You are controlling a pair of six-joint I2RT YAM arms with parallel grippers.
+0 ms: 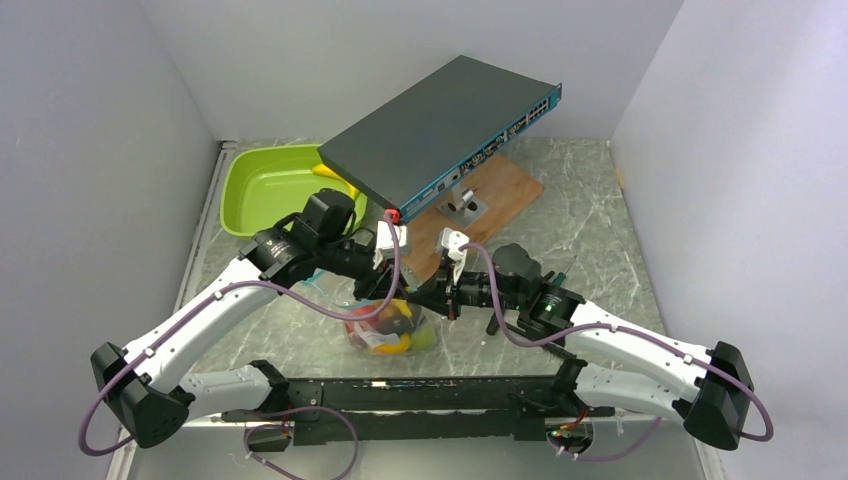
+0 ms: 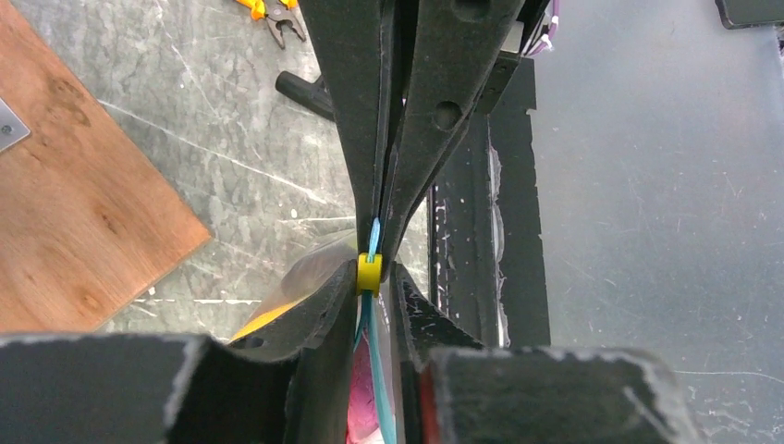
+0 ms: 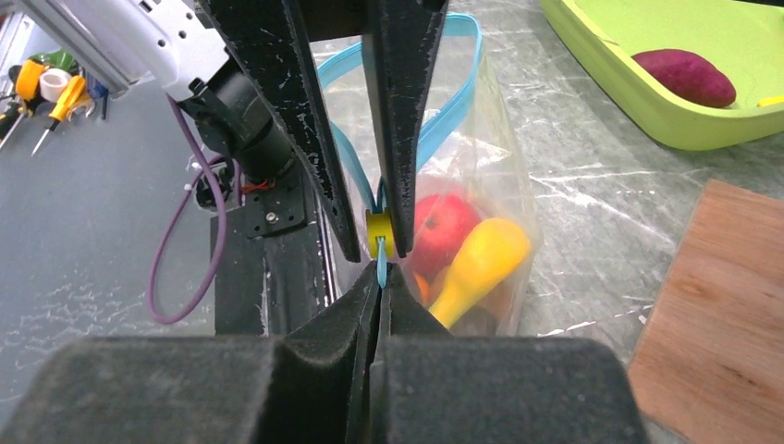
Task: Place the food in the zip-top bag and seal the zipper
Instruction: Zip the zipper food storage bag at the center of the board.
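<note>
**A:** Where do things stand?

**B:** The zip-top bag (image 1: 390, 330) sits near the middle of the counter (image 1: 600, 230), between the arms. The right hand (image 3: 379, 277) is pinched fully closed on the end of the zipper (image 3: 450, 104). The left hand (image 2: 372, 285) has narrowed to the width of the yellow slider (image 3: 378, 235) and appears to grip it. Past the slider, the teal strip gapes in an open loop.

**B:** What could go wrong?

**A:** The bag is light, so if the right hand's pinch slips, I'd expect the whole bag to drag along instead of the slider running. The slider is small and could pop out from between the left fingers. Fruit bulging near the mouth might jam the track. Sealing now would also shut out whatever lies in the tray.

**A:** And the count?

**B:** There are two hands, one bag and one slider. Inside the bag I can pick out one red apple (image 3: 442, 227), one yellow fruit (image 3: 476, 264), a bit of orange (image 3: 421, 289) and one green piece (image 1: 428, 338). The rest is too crowded to count. The lime tray (image 1: 255, 190), far left, holds one purple piece (image 3: 689, 77) and one yellow piece (image 1: 327, 171). Further back are one network switch (image 1: 440, 130) and one wooden board (image 1: 505, 190).
</note>
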